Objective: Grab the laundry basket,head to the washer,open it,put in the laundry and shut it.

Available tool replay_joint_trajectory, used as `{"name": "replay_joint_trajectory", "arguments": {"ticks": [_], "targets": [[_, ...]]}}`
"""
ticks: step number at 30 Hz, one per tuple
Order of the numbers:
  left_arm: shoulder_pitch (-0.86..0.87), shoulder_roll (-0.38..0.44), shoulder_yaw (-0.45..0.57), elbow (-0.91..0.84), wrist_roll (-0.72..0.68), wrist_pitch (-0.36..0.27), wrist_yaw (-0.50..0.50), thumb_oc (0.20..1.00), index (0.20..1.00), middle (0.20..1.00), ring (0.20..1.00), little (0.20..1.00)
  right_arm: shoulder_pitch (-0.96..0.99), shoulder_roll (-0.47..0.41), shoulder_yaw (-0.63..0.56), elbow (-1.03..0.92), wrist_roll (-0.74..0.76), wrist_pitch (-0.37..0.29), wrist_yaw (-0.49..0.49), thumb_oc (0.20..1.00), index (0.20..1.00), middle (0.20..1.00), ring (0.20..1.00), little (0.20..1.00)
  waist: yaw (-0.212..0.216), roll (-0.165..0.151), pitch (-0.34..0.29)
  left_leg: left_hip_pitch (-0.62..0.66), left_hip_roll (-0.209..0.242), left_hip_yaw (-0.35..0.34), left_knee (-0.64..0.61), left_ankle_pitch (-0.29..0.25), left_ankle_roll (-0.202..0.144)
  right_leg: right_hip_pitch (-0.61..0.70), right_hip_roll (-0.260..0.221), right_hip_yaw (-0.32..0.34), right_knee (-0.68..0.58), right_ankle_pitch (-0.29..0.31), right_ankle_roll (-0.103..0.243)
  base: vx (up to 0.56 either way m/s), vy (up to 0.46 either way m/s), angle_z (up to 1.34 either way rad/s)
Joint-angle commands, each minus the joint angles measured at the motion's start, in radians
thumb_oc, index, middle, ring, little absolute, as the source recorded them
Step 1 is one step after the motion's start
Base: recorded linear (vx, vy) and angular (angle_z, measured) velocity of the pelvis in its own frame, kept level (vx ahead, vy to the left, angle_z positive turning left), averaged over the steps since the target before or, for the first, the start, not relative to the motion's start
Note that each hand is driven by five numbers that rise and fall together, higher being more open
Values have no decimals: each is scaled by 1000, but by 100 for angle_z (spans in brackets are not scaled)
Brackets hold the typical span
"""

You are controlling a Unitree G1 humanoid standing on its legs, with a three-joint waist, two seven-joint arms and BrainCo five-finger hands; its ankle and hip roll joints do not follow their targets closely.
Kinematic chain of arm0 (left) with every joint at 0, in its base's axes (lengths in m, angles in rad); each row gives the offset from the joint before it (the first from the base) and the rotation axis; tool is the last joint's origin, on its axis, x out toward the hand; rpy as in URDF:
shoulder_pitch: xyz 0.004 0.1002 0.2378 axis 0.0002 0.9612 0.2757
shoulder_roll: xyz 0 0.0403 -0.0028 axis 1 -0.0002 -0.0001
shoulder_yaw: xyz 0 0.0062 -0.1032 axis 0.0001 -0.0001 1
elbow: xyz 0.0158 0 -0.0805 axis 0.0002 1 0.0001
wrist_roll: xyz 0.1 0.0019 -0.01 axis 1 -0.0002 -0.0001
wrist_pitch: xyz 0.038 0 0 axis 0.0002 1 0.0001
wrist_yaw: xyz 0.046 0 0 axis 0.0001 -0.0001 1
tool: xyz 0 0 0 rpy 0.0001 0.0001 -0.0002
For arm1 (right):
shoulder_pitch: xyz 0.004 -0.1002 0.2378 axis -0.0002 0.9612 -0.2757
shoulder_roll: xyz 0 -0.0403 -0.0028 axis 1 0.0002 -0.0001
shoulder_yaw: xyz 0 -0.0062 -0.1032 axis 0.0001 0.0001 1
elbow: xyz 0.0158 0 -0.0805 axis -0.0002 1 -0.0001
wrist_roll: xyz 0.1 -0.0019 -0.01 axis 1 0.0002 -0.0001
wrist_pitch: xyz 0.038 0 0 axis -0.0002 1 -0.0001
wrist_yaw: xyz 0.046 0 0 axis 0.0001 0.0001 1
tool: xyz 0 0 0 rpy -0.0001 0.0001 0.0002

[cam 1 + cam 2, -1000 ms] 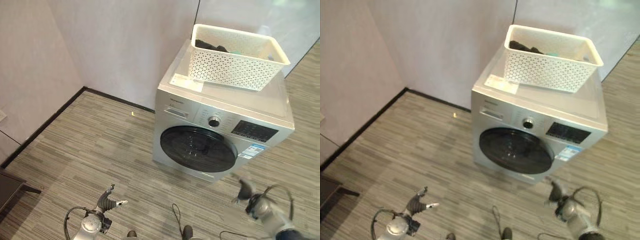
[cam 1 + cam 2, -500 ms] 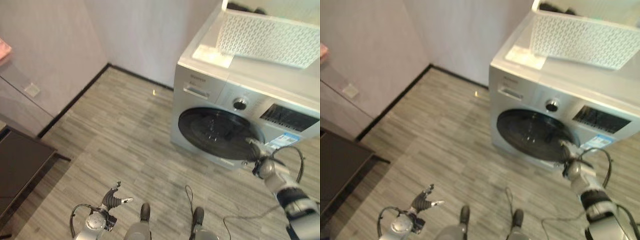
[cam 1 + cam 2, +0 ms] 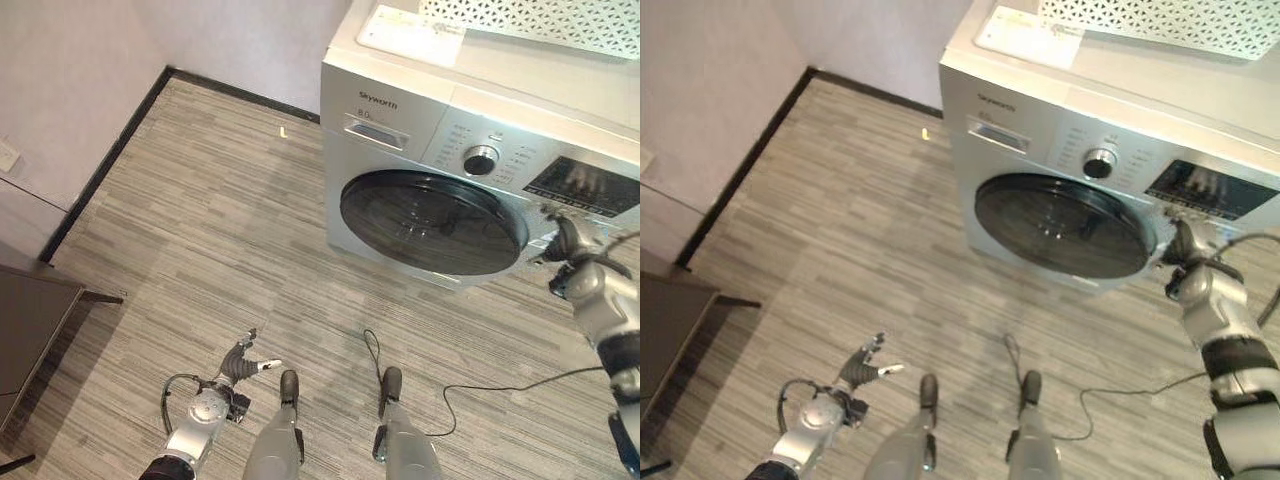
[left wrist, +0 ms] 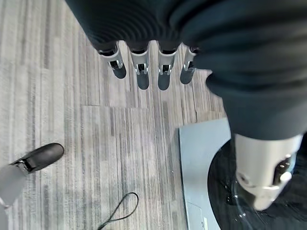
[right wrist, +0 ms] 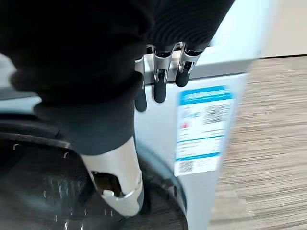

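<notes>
The silver washer (image 3: 400,100) stands against the wall with its round dark door (image 3: 432,222) shut. On its top sits the white perforated laundry basket (image 3: 530,15), mostly cut off by the view's edge. My right hand (image 3: 568,250) is open at the door's right edge, level with the blue label (image 5: 204,129). Its straight fingers (image 5: 160,91) point at the front panel, and its thumb (image 5: 120,191) lies by the door's rim. My left hand (image 3: 240,362) hangs open low above the floor, fingers (image 4: 141,72) straight, well left of the washer.
A white card (image 3: 410,22) lies on the washer's top near its front left corner. The knob (image 3: 481,160) and the detergent drawer (image 3: 375,130) sit above the door. A dark low table (image 3: 30,320) stands at the left. Black skirting (image 3: 100,170) lines the walls.
The camera has come closer and tipped down, so the basket has slid to the top edge. My right hand has risen slightly and moved to the door's right edge.
</notes>
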Motion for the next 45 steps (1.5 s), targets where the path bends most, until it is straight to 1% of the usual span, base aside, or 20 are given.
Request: {"name": "replay_joint_trajectory", "arguments": {"ticks": [1,3,8,11,14,15,21,23,25,26,29,33,34,35,36,39,41,42,43,45], "targets": [[13,20,-38,35,14,-20,-10,1000,1000,1000,1000,1000,-35,-79,12,56,-30,19,-33,1000,1000,1000,1000,1000,0,-42,-44,28,10,-3,4,-99,3,48,-22,16,1,-177,-2,6,-29,-18],[16,32,-42,12,10,-25,-13,1000,1000,1000,1000,1000,-55,-85,20,70,-27,19,-30,1000,1000,1000,1000,1000,4,-45,-43,30,8,5,4,-102,4,41,-22,22,1,-173,-1,-3,-13,-23],[-1,41,-35,-32,-42,-34,3,1000,1000,1000,1000,1000,-172,-65,104,127,2,13,-31,1000,1000,1000,1000,1000,10,-43,-23,16,6,12,4,-93,3,15,-24,34,1,-163,-3,-26,-12,-22],[-6,48,-23,-93,-105,-45,21,1000,1000,1000,1000,1000,-278,-22,160,186,61,17,-44,1000,1000,1000,1000,1000,15,-33,0,-15,1,6,4,-78,1,-10,-25,34,1,-157,-7,-19,-31,-1],[4,50,-21,-138,-142,-49,20,1000,1000,1000,1000,1000,-311,-3,173,222,91,13,-63,1000,1000,1000,1000,1000,20,-24,15,-32,-1,0,4,-69,-1,-21,-26,31,1,-156,-9,-4,-28,14],[16,57,-18,-168,-164,-52,15,1000,1000,1000,1000,1000,-340,11,179,256,113,12,-70,1000,1000,1000,1000,1000,24,-14,23,-51,-3,-4,4,-61,-4,-33,-28,27,1,-156,-10,-10,-21,21],[23,55,-38,-200,-220,-61,12,1000,1000,1000,1000,1000,-437,60,217,398,193,-14,-128,1000,1000,1000,1000,1000,39,8,45,-99,-9,-17,4,-45,-10,-66,-31,21,1,-152,-12,5,-21,14],[4,49,-51,-207,-239,-67,26,1000,1000,1000,1000,1000,-480,107,246,484,222,-26,-157,1000,1000,1000,1000,1000,51,21,54,-123,-14,-24,4,-37,-12,-83,-34,19,1,-150,-10,-12,-7,4],[-20,42,-59,-197,-231,-66,35,1000,1000,1000,1000,1000,-481,153,257,499,238,-33,-156,1000,1000,1000,1000,1000,54,26,56,-127,-16,-25,4,-35,-14,-85,-33,17,1,-151,-10,-6,3,4],[-30,38,-62,-193,-228,-65,40,1000,1000,1000,1000,1000,-474,178,258,496,250,-36,-153,1000,1000,1000,1000,1000,55,26,56,-128,-16,-25,4,-34,-14,-85,-32,15,1,-152,-11,0,0,0],[-59,18,-70,-161,-213,-64,60,1000,1000,1000,1000,1000,-409,296,259,473,297,-55,-141,1000,1000,1000,1000,1000,57,22,52,-117,-15,-28,4,-38,-13,-70,-29,12,1,-158,-14,9,-3,-2],[-59,18,-70,-161,-213,-64,60,1000,1000,1000,1000,1000,-409,296,259,473,297,-55,-141,1000,1000,1000,1000,1000,57,22,52,-117,-15,-28,4,-38,-13,-70,-29,12,1,-158,-14,16,-11,-1],[-77,3,-55,-113,-154,-43,101,1000,1000,1000,1000,1000,-245,458,254,416,359,-80,-113,1000,1000,1000,1000,1000,56,9,37,-74,-7,-32,4,-54,-10,-24,-24,5,1,-173,-19,74,-53,-2],[-76,6,-49,-110,-143,-40,108,1000,1000,1000,1000,1000,-204,486,250,411,371,-79,-104,1000,1000,1000,1000,1000,56,5,29,-68,-7,-33,4,-55,-9,-16,-25,1,1,-174,-19,135,-74,3],[-68,16,-31,-112,-112,-32,120,1000,1000,1000,1000,1000,-120,537,251,411,383,-84,-83,1000,1000,1000,1000,1000,59,0,16,-36,-2,-36,4,-67,-8,17,-23,-6,1,-185,-20,93,-36,21],[-47,42,2,-147,-51,-33,138,1000,1000,1000,1000,1000,-21,582,256,437,381,-86,-55,1000,1000,1000,1000,1000,67,-8,-9,-3,-1,-46,4,-76,-6,57,-24,-20,1,-196,-21,82,-30,20],[-28,74,22,-199,17,-32,157,1000,1000,1000,1000,1000,17,602,249,466,383,-89,-47,1000,1000,1000,1000,1000,73,-11,-20,19,0,-49,4,-83,-6,80,-23,-27,1,-204,-20,51,-20,10],[-29,115,38,-252,124,-33,193,1000,1000,1000,1000,1000,37,608,241,489,382,-94,-47,1000,1000,1000,1000,1000,79,-10,-27,33,3,-49,4,-91,-9,95,-21,-31,1,-210,-19,0,0,0],[-26,145,45,-290,196,-37,218,1000,1000,1000,1000,1000,49,616,241,499,381,-97,-50,1000,1000,1000,1000,1000,81,-15,-34,37,2,-48,4,-91,-9,99,-23,-34,1,-210,-18,30,-21,4],[-51,300,53,-409,507,-47,330,1000,1000,1000,1000,1000,72,627,242,515,369,-119,-63,1000,1000,1000,1000,1000,89,-22,-43,49,5,-47,4,-100,-15,112,-21,-35,1,-214,-13,20,-31,16]]}}
